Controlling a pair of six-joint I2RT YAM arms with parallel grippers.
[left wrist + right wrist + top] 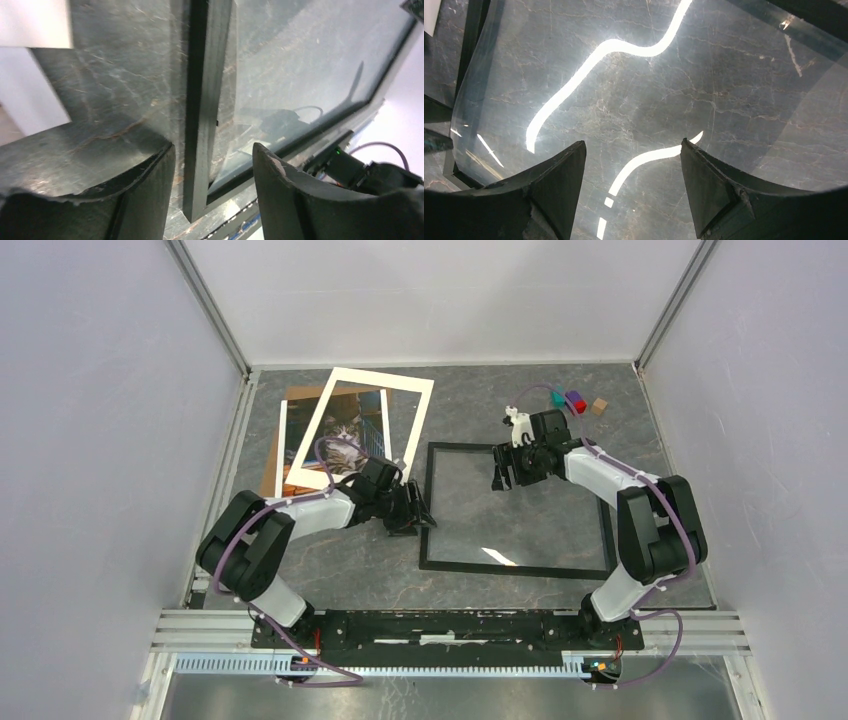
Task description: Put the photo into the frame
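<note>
The frame (515, 568) is a thin black rectangle of narrow flat bars. It lies flat on the grey, marble-veined counter (480, 400), right of centre. A clear sheet (520, 510) sits inside it, glossy and throwing back bright streaks of light. In the right wrist view the sheet (649, 75) has a rounded corner, and the veined stone shows through it.

The photo (345, 430), a colour print of a grey-and-white tabby against blue tones, lies to the left, well apart from the frame. A white card mat (385, 380) rests tilted over it, so the cat shows through the window. A plain brown board (272, 470) sticks out beneath both on the left.

The left gripper (418, 518) is at the frame's left bar. Its wrist view shows the dark, curved fingers (145, 200) spread wide with the matte black bar (200, 125) running between them and a gap on each side. The right gripper (500, 478) hangs over the frame's upper left part with its fingers (559, 190) also spread wide above the sheet, gripping nothing.

A few small coloured blocks (573, 400) lie at the far right of the counter.
</note>
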